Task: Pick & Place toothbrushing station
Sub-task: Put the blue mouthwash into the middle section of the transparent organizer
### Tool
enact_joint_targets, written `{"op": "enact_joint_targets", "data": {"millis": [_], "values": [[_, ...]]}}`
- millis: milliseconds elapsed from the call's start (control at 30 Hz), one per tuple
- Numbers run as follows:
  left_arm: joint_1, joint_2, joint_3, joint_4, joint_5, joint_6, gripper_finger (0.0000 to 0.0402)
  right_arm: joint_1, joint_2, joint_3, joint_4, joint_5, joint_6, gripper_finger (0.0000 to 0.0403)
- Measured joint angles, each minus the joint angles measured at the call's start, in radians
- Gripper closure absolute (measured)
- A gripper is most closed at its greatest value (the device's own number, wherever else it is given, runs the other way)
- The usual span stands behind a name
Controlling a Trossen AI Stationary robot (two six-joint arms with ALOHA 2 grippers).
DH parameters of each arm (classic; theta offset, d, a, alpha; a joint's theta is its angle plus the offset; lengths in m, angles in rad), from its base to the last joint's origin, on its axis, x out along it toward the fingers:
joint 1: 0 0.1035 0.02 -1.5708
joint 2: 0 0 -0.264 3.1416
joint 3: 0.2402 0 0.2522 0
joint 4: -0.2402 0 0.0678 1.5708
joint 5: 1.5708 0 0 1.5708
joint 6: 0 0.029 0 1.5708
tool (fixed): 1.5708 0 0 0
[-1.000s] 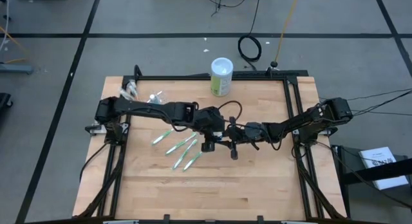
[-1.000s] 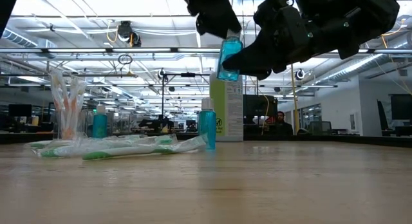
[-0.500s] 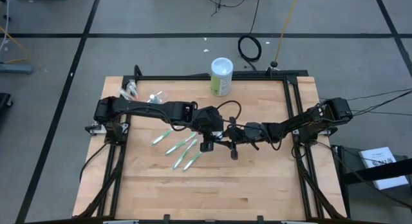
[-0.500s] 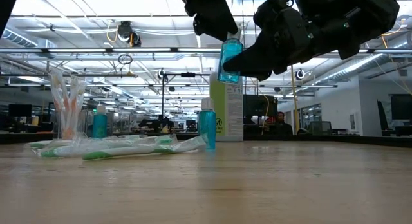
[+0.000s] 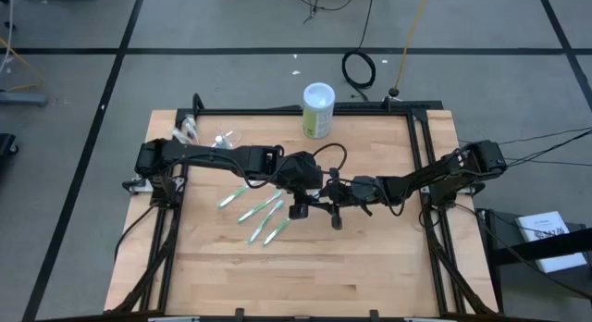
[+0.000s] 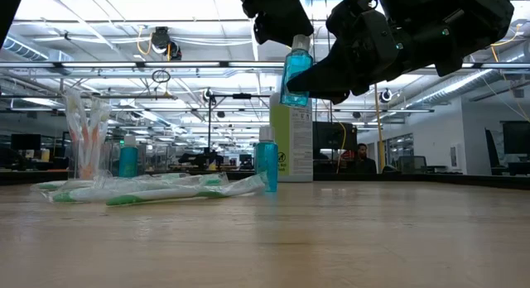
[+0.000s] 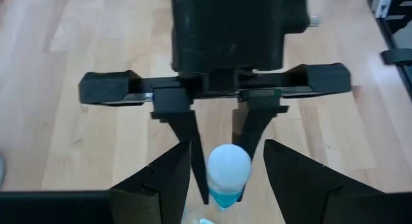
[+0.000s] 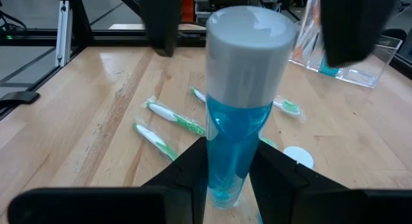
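Observation:
A small teal bottle with a white cap hangs upright above the table's middle in my right gripper, which also shows in the high view. My left gripper is open just above it; its fingers stand on either side of the cap without touching it. A second teal bottle stands on the table. Wrapped green-and-white toothbrushes lie flat left of centre. The clear cup with pinkish toothbrushes sits at the far left. My right gripper pinches the bottle's lower body between its two fingers. The fingers come about level from the table's right side. The bottle stands upright in the hold, cap up, lifted well clear of the table.
A bigger green-and-white canister stands at the table's far edge. Black frame rails run along the table's sides. Bare wood lies toward the near edge.
My left gripper has drawn up a little from the bottle's cap, which now shows below it in the low view. The bottle stays upright in my right gripper at the same height.

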Motion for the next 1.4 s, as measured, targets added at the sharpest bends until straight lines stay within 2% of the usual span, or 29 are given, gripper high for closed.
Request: {"op": "enact_joint_targets", "data": {"millis": [333,700,1000,1100,1233,1400], "values": [[0.0,0.0,0.0,-0.031,0.009,-0.021,0.0272,0.0,0.0,0.0,-0.002,0.0,0.0,0.0312],[0.0,0.004,0.001,-0.033,0.013,-0.024,0.0281,0.0,0.0,0.0,-0.002,-0.001,0.0,0.0312],[0.0,0.004,0.001,-0.034,-0.011,-0.027,0.032,0.0,0.0,0.0,-0.004,0.0,0.002,0.0312],[0.0,0.004,0.001,-0.034,-0.011,-0.027,0.0322,0.0,0.0,0.0,-0.004,-0.001,0.002,0.0311],[0.0,0.001,0.001,-0.037,-0.011,-0.025,0.0315,0.0,0.0,0.0,-0.006,-0.003,0.0,0.0291],[0.0,-0.014,0.001,-0.048,-0.039,-0.02,0.0313,0.0,0.0,0.0,-0.016,-0.003,-0.002,0.0233]]}}
